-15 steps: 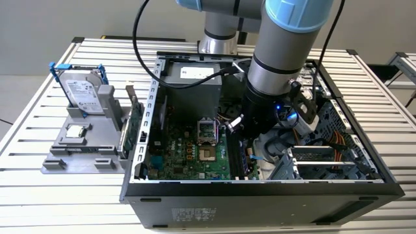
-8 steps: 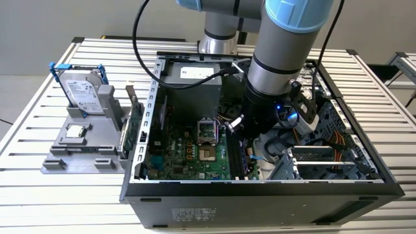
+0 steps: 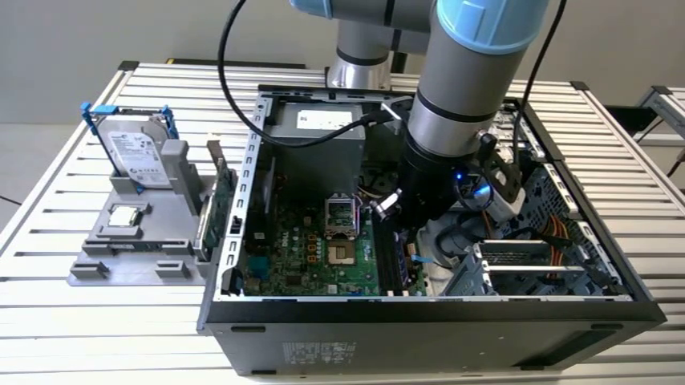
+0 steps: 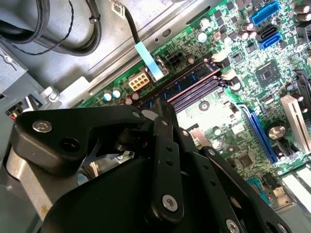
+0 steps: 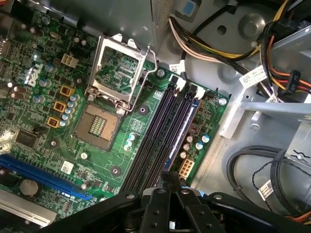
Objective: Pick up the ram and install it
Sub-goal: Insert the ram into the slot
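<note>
The ram (image 4: 194,80) is a thin blue-green stick standing on edge in the outermost memory slot of the green motherboard (image 3: 310,257), beside a white connector. In the first wrist view the ram (image 5: 187,121) runs alongside the empty dark slots (image 5: 158,136). My gripper (image 3: 399,233) is lowered into the open computer case. Its black fingers come together over the ram's near end in both wrist views (image 4: 163,109) (image 5: 169,175), and the linkage hides that end of the stick.
The open CPU socket (image 5: 104,124) lies beside the slots. Cable bundles (image 5: 218,43) and a metal drive cage (image 3: 524,265) crowd the case. Outside, at the exterior view's left, a grey fixture (image 3: 118,249) holds a blue-framed drive (image 3: 139,152) and a small silver chip (image 3: 127,215).
</note>
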`<state>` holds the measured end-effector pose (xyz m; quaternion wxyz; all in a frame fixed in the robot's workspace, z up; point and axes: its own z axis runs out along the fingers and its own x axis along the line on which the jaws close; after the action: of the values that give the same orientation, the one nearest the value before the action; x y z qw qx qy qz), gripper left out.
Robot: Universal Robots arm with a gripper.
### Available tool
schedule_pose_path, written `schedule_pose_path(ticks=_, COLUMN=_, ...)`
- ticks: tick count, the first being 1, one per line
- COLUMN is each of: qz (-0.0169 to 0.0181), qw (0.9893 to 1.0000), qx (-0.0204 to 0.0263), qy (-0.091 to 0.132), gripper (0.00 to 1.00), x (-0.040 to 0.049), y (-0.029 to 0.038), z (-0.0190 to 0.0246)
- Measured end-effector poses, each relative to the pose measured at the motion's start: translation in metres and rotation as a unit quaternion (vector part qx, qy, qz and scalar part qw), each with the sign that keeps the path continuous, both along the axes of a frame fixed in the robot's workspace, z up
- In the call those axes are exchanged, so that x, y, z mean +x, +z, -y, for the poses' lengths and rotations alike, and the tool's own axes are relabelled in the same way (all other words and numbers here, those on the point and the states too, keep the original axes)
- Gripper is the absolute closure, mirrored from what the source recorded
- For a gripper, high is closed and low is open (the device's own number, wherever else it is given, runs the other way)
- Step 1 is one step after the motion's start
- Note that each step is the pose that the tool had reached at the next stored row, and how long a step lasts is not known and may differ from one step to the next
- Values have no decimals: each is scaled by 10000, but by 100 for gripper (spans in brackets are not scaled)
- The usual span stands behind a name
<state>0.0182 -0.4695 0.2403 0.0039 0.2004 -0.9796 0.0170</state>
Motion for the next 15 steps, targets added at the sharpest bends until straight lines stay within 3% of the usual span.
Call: schedule_pose_path(ticks=15, qz=0, qw=9994, qx=0, qy=346, gripper=100, x=0, y=0, z=0)
